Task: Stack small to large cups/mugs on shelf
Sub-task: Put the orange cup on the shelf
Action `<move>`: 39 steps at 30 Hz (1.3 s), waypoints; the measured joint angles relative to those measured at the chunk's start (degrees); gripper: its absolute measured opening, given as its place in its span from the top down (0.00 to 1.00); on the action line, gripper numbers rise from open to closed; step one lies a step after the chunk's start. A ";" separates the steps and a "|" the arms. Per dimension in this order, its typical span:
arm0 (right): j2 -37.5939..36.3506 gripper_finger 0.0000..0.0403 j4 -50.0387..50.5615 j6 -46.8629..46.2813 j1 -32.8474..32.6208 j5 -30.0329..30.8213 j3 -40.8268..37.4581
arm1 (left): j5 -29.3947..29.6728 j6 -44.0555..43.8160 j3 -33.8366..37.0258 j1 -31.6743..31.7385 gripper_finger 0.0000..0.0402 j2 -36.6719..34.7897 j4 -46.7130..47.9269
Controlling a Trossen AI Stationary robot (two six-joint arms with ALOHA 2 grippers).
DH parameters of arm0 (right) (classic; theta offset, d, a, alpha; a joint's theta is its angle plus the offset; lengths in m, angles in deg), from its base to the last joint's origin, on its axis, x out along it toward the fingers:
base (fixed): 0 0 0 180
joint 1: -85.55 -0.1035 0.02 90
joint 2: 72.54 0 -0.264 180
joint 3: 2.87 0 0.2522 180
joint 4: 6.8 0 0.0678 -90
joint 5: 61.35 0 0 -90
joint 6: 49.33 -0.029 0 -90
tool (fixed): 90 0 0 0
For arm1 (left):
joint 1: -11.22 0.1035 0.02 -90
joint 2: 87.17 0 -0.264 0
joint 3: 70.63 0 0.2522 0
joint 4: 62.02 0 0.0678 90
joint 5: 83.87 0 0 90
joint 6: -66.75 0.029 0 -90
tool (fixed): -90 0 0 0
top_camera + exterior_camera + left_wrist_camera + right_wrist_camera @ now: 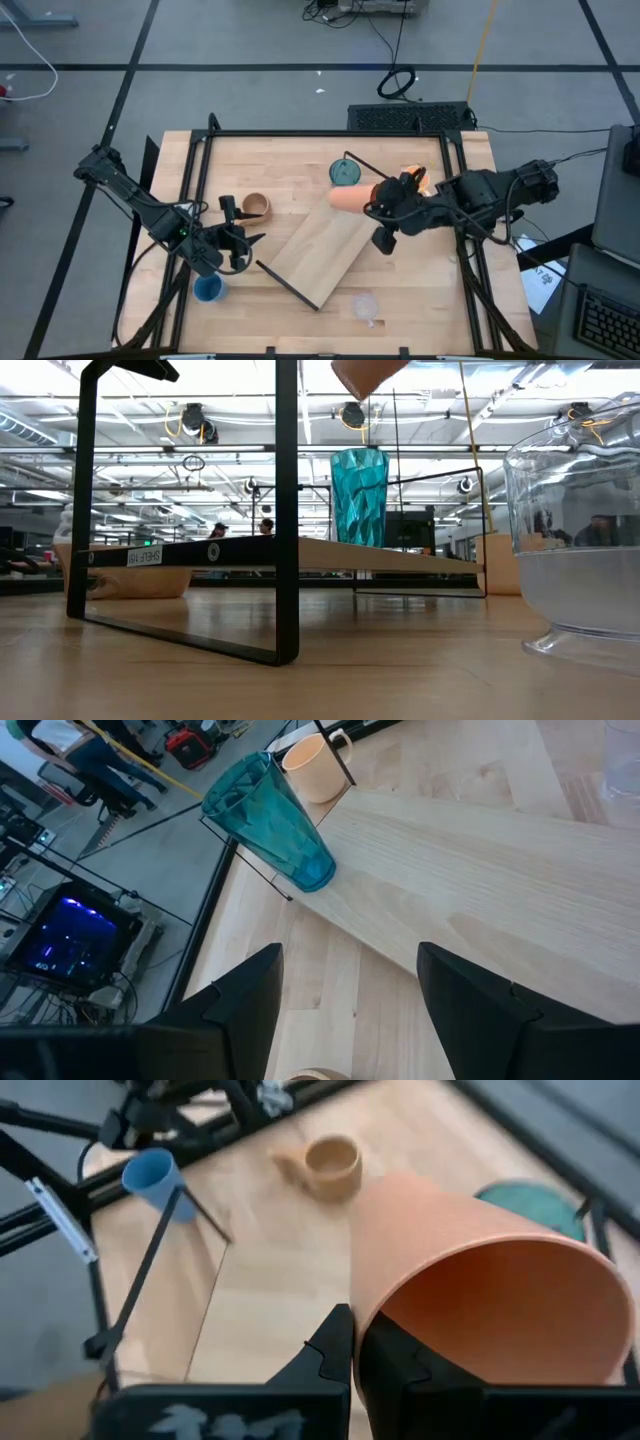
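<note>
Wooden table (440, 290) bears slanted shelf (325, 250)

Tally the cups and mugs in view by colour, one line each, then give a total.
Teal tumbler: 1
Orange cups: 2, one pinched at its rim by the right gripper, one mostly hidden behind that arm
Blue cup: 1
Tan mug: 1
Clear cup: 1
Total: 6

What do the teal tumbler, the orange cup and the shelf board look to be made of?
Teal tumbler: likely clear-tinted plastic, glossy and faceted; light passes through. Orange cup: probably matte opaque plastic with a thin wall. Shelf: pale wood, grain visible, with thin black metal rails.
</note>
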 joint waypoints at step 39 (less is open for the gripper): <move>14.74 1.00 17.84 -1.99 18.64 -26.15 2.10 | 0.00 0.26 0.00 0.00 0.42 0.02 -0.13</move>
